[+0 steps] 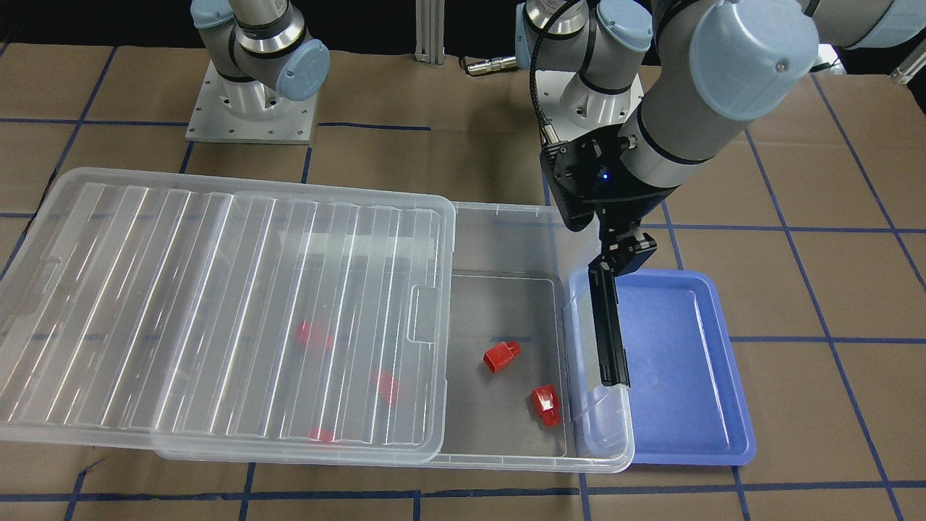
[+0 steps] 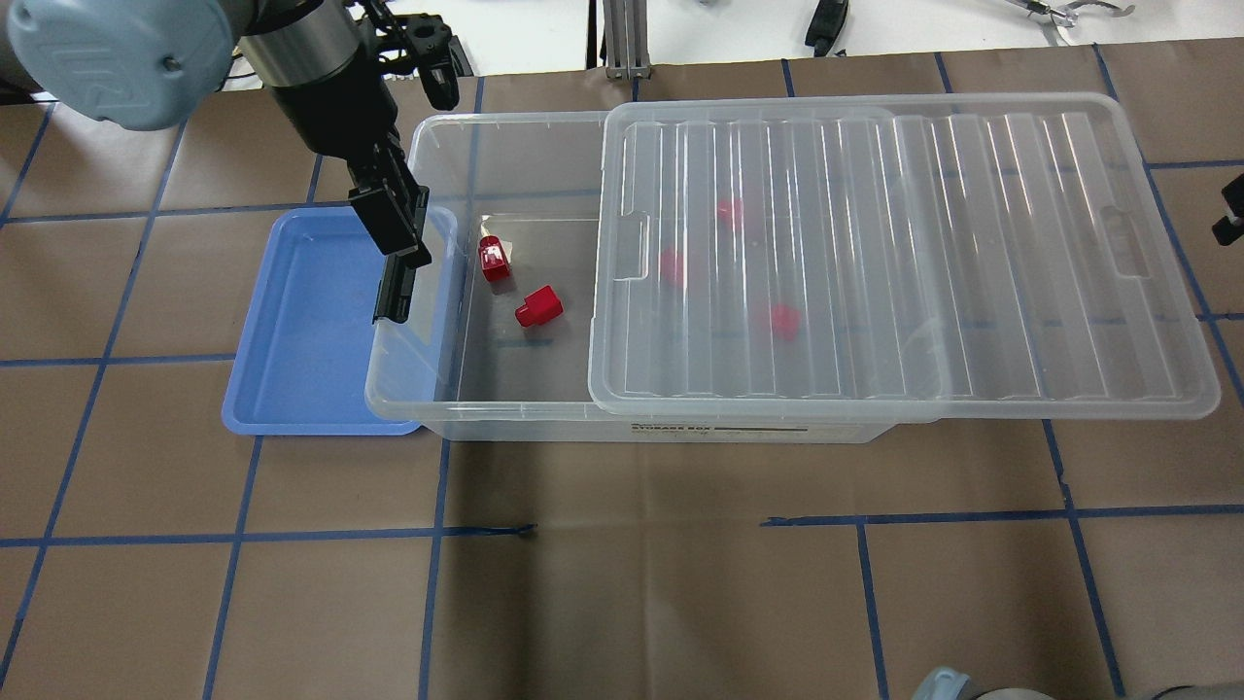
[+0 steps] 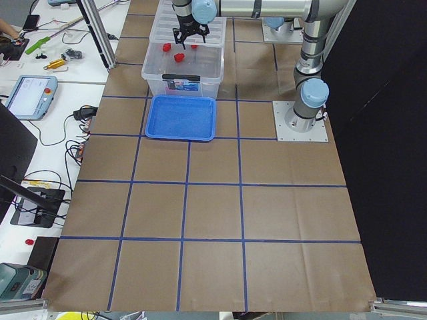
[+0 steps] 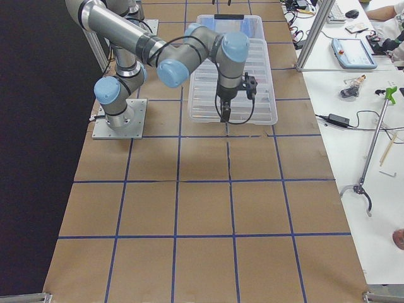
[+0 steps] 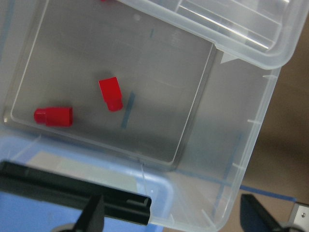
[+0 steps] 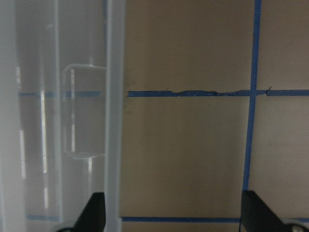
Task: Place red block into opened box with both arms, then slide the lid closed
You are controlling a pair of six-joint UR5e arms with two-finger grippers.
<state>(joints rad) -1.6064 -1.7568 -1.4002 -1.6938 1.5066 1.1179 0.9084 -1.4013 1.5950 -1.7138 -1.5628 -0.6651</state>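
The clear box lies across the table with its ribbed lid slid partly open toward my right side. In the uncovered part lie two red blocks, also seen in the left wrist view. Three more red blocks show blurred under the lid. My left gripper hangs open over the box's short end, just above the black latch bar, holding nothing. My right gripper is open beside the lid's far short edge, apart from it.
A blue tray lies against the box's latch end, partly under my left gripper. Brown paper with blue tape lines covers the table. The arm bases stand behind the box. Side benches hold tools and cables.
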